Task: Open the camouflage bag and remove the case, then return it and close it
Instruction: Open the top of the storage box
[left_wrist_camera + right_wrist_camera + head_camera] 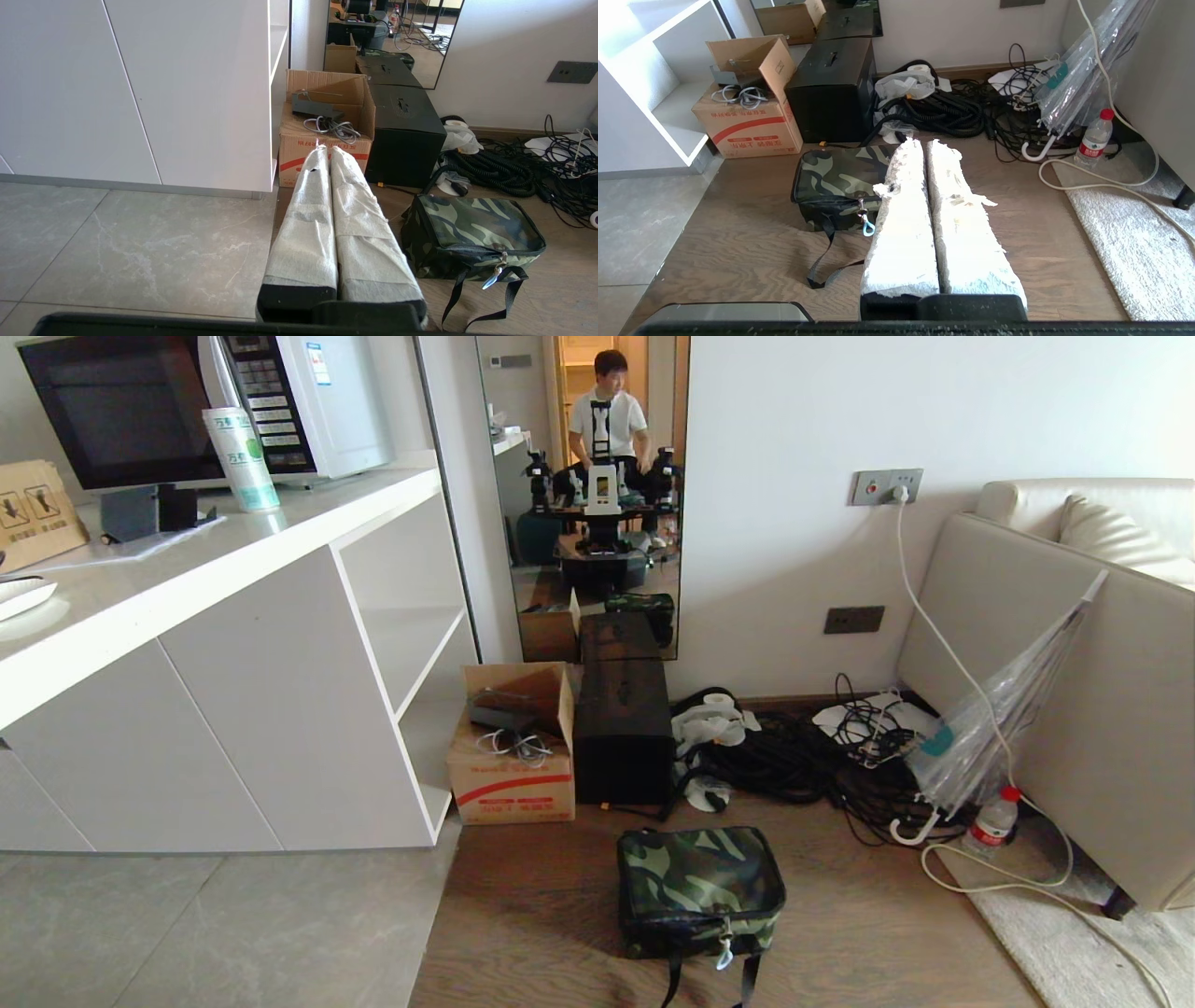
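Note:
The camouflage bag [698, 889] lies zipped shut on the wooden floor straight ahead, its black straps [709, 980] trailing toward me. It also shows in the left wrist view [472, 235] and the right wrist view [840, 184], with a light-blue zipper pull [868, 228] on its near side. The case is hidden. My left gripper [325, 150] hangs shut, short of the bag and off to one side. My right gripper [923, 142] is shut too, its white-wrapped fingers [903, 224] covering part of the bag. Neither touches the bag. Neither arm shows in the head view.
Behind the bag stand a red-striped cardboard box [512, 756] and a tall black box [624, 733]. Black cables [803, 761], a clear umbrella [990, 728] and a water bottle [991, 821] lie right. White cabinet [233, 709] left, beige sofa [1102, 709] right. A mirror [588, 495] reflects a person.

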Robot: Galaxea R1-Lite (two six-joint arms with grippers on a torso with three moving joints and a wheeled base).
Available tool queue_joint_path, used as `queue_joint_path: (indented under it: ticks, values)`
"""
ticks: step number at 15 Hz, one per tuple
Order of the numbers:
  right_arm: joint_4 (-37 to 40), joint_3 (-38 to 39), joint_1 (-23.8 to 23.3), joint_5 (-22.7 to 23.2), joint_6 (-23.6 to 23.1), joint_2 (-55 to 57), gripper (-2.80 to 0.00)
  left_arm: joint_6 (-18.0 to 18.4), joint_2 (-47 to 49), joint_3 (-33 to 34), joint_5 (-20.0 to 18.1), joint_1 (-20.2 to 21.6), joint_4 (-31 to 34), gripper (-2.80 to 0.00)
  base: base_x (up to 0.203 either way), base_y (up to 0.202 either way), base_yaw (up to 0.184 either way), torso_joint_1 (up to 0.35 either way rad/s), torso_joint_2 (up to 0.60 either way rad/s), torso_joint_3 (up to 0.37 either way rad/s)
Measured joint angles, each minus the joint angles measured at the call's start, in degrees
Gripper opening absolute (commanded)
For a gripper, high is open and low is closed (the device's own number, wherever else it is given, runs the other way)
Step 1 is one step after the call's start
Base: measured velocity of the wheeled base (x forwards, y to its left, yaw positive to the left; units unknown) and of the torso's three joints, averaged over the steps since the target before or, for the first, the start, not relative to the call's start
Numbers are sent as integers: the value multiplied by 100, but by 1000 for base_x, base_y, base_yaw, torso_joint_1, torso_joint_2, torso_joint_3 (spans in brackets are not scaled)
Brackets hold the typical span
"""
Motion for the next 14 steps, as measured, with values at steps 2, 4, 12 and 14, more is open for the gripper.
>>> queue_joint_path:
  ticks: [2, 4, 12, 14]
  values:
    - [0, 0, 10, 0, 2, 0, -280, -2, 0, 0, 5, 0, 0, -280, 0, 0, 0, 0, 0, 0]
    - [-2, 0, 9, 0, 0, 0, -280, 0, 0, 0, 0, 0, 0, -280, 0, 0, 0, 0, 0, 0]
    - [-5, -1, 9, 1, 1, 0, -280, 0, 0, 0, 0, 0, 0, -280, 0, 0, 0, 0, 0, 0]
    - [-5, -1, 1, 1, 0, 0, -280, 0, 0, 0, 0, 0, 0, -280, 0, 0, 0, 0, 0, 0]
